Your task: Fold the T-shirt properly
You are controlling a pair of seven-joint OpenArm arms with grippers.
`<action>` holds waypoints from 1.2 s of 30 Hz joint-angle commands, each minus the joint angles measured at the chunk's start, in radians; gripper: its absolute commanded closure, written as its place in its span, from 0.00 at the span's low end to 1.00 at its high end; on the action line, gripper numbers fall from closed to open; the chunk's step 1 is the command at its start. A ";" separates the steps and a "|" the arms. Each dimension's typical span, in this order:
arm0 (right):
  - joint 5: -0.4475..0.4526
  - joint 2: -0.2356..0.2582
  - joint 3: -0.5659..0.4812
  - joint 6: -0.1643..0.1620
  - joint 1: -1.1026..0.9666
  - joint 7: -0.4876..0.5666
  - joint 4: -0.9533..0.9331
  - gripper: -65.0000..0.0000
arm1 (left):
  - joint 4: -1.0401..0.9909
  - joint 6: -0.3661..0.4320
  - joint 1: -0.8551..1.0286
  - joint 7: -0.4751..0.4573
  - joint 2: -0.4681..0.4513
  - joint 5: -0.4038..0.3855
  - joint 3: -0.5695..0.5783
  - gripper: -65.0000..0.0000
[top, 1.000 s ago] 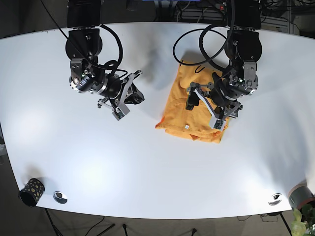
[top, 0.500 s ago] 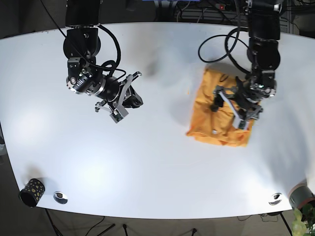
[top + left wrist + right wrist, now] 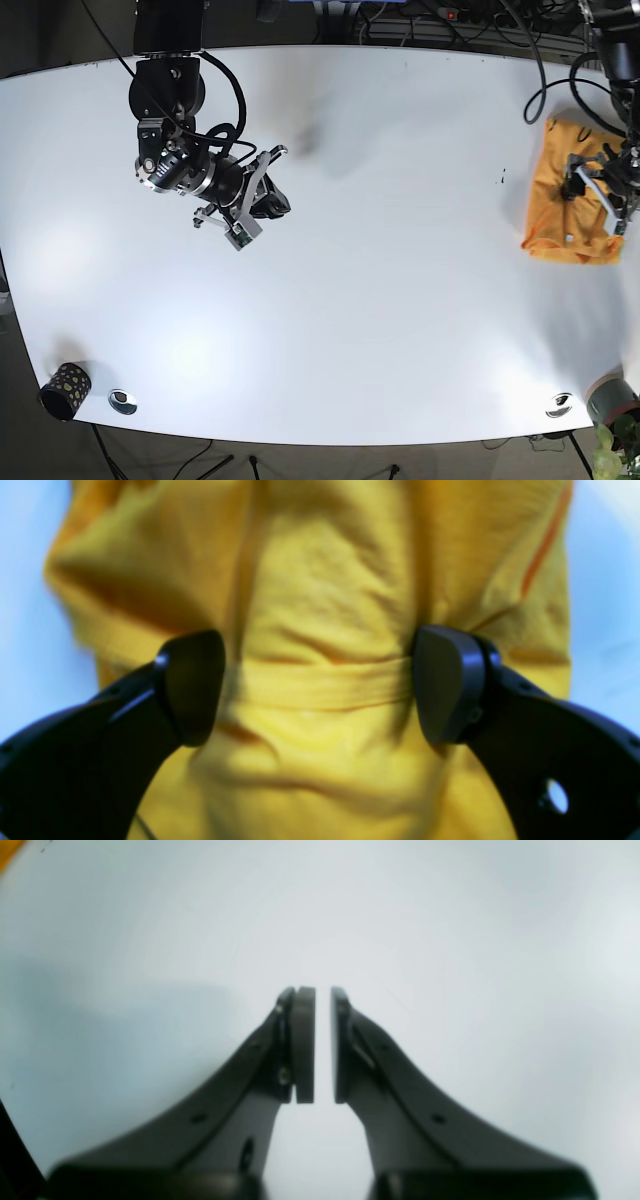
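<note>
White tabletop [image 3: 330, 330] fills the base view. Folded T-shirt [image 3: 570, 205], near centre a second ago, now lies at the far right edge, slid there under the left gripper [image 3: 598, 192]. In the left wrist view that gripper [image 3: 317, 685] stands wide open, its fingers [image 3: 192, 685] astride the bunched cloth and pressing on it, pinching nothing. Right gripper [image 3: 322, 1045], nearly closed and empty, hovers over bare tabletop at left, unmoved. Judgement: folding looks finished; the bundle is being pushed aside.
</note>
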 commanded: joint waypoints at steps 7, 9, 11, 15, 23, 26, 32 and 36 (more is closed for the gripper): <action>0.015 0.008 0.004 0.006 -0.011 0.024 0.143 0.93 | -0.181 0.001 -0.048 -0.022 -0.175 0.110 -0.004 0.17; 0.007 0.009 0.004 0.006 -0.012 0.024 0.162 0.93 | -0.181 -0.001 -0.061 -0.031 -0.206 0.107 -0.006 0.17; 0.007 0.011 0.004 0.006 -0.020 0.024 0.166 0.93 | -0.179 -0.002 -0.071 -0.036 -0.227 0.106 -0.009 0.17; 0.006 0.012 0.004 0.006 -0.020 0.030 0.166 0.93 | -0.125 -0.016 -0.087 -0.034 -0.246 0.107 -0.012 0.17; -0.011 0.075 0.030 0.006 -0.025 0.136 0.162 0.93 | 0.128 -0.016 0.002 -0.003 -0.172 0.110 -0.194 0.17; -0.102 0.065 0.073 0.006 -0.025 0.197 0.160 0.93 | 0.235 -0.013 0.006 -0.028 -0.091 0.119 -0.222 0.17; -0.294 0.040 0.116 0.006 -0.025 0.354 0.157 0.93 | 0.382 0.142 0.041 -0.118 0.135 0.267 -0.193 0.17; -0.364 0.038 0.128 0.006 -0.046 0.475 0.117 0.93 | 0.473 0.208 0.104 -0.241 0.265 0.314 -0.135 0.17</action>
